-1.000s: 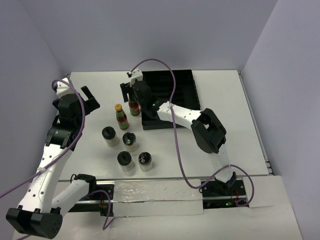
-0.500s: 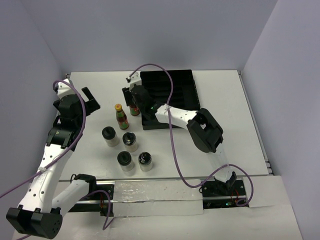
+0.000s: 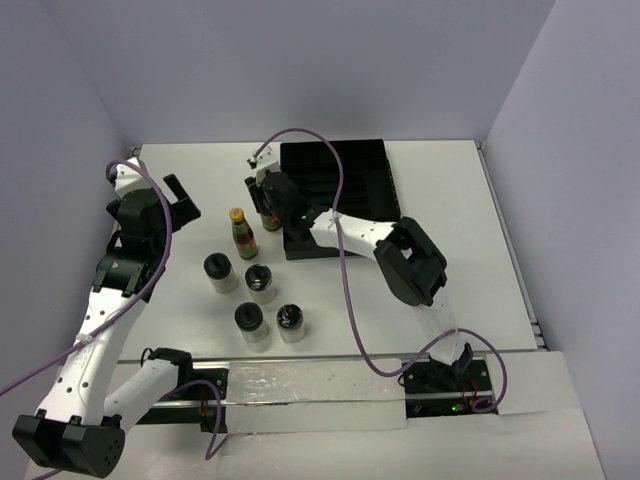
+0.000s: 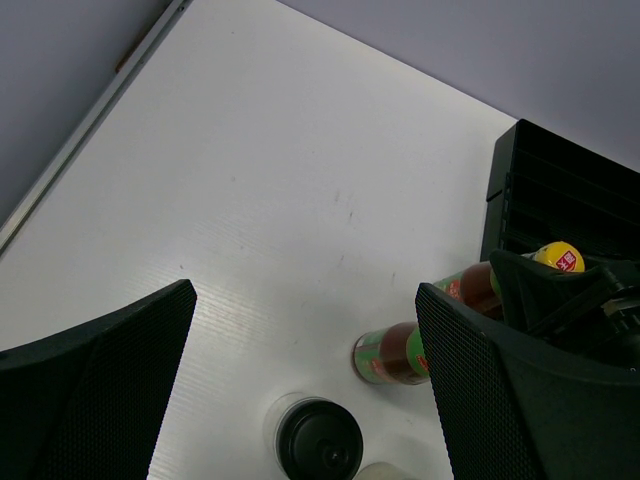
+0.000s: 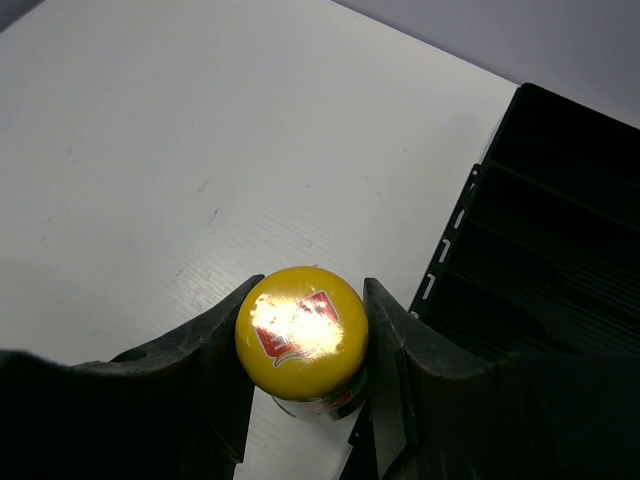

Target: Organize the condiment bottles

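Observation:
Two slim sauce bottles with yellow caps stand left of the black tray (image 3: 345, 180). My right gripper (image 3: 268, 207) is shut on the nearer-to-tray bottle (image 3: 268, 218); in the right wrist view its fingers (image 5: 215, 350) press both sides of the yellow cap (image 5: 302, 330). The other sauce bottle (image 3: 243, 232) stands free, and the left wrist view shows its lower end (image 4: 392, 355). Several squat jars with black lids (image 3: 260, 282) stand in front. My left gripper (image 3: 181, 200) hangs open over bare table to the left, holding nothing.
The black slotted tray (image 5: 560, 230) lies right beside the gripped bottle, its left wall almost touching the right finger. A jar (image 4: 318, 442) sits to the front-right of the left gripper's open fingers. White walls bound the table at back and sides.
My right gripper has closed its fingers onto the yellow cap of the bottle by the tray, settling slightly lower. The left arm and the other bottles have not moved.

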`<control>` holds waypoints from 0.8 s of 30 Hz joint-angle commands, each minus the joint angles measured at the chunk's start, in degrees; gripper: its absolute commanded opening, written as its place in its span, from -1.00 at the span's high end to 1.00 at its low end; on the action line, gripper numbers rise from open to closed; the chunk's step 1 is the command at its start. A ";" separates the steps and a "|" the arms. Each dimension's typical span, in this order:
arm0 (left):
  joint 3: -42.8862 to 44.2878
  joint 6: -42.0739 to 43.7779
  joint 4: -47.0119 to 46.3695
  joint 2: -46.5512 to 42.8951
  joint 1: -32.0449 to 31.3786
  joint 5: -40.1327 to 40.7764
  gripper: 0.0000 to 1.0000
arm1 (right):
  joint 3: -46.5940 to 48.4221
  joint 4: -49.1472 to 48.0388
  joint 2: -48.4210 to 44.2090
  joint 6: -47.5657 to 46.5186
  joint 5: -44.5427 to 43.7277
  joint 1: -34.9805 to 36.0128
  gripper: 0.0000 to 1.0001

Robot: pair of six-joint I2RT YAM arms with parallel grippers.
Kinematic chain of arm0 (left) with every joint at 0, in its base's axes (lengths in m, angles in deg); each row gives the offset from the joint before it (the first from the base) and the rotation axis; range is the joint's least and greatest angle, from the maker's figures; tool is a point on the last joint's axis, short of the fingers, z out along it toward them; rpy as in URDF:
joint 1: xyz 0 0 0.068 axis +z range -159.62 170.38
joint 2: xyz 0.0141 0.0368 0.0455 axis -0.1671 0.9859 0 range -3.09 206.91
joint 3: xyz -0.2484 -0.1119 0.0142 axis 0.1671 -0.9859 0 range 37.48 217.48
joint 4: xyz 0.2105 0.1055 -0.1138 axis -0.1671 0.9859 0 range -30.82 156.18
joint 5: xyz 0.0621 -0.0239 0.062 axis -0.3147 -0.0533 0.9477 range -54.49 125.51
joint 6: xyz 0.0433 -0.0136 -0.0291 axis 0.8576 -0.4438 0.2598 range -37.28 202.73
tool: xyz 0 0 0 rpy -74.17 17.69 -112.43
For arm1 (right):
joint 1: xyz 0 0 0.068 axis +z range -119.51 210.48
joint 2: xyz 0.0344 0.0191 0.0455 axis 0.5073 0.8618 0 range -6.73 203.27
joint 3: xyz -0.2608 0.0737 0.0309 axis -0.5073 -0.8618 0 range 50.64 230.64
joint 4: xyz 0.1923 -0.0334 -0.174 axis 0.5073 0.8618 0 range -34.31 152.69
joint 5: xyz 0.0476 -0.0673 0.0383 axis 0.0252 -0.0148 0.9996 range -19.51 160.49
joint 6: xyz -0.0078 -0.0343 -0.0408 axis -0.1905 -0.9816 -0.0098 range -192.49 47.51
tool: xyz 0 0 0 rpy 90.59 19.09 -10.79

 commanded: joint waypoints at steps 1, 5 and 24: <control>-0.14 0.45 -1.26 -0.07 -0.21 0.92 -0.99 | 7.51 -6.41 -6.55 -3.74 -0.30 -0.29 0.82; 0.50 0.65 -0.74 0.59 -0.21 2.10 -0.99 | 16.72 -4.41 -2.52 -5.17 -1.77 -1.16 0.82; 3.11 -0.98 0.28 2.89 -0.21 -1.33 -0.99 | 43.27 0.52 12.31 4.02 -5.38 -13.18 0.82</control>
